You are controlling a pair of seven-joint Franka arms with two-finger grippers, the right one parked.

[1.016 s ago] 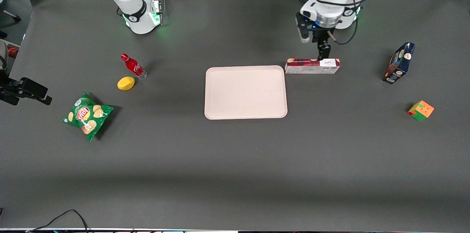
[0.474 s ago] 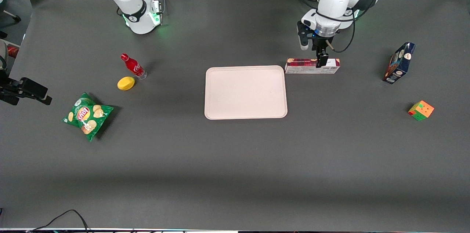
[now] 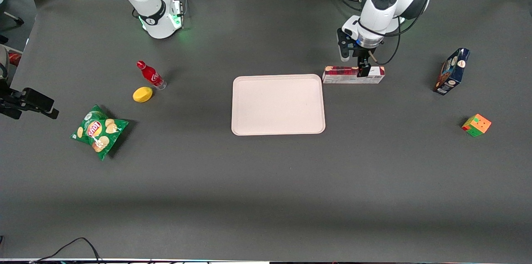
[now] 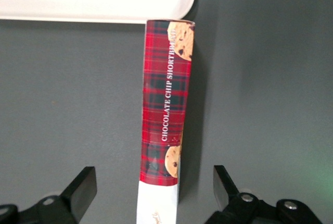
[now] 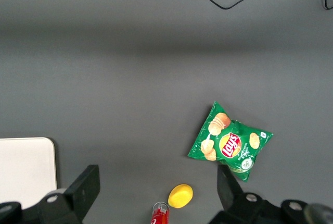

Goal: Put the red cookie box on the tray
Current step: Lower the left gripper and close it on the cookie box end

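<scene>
The red cookie box (image 3: 352,75) stands on its long edge on the table, one end close to the tray's (image 3: 277,104) corner that is farther from the front camera, toward the working arm's end. In the left wrist view the box (image 4: 167,109) runs between my open fingers (image 4: 83,188), white label end nearest the gripper, with a gap on each side. My left gripper (image 3: 364,69) is low over the box's white-label end, still above the box's top. The tray's rim (image 4: 104,16) shows past the box's plaid end.
A dark blue cookie box (image 3: 451,71) and a colour cube (image 3: 476,125) lie toward the working arm's end. A red bottle (image 3: 151,75), a lemon (image 3: 142,94) and a green chip bag (image 3: 99,131) lie toward the parked arm's end.
My left gripper has come down toward the box's label end, still open and above it. The box and tray have not moved.
</scene>
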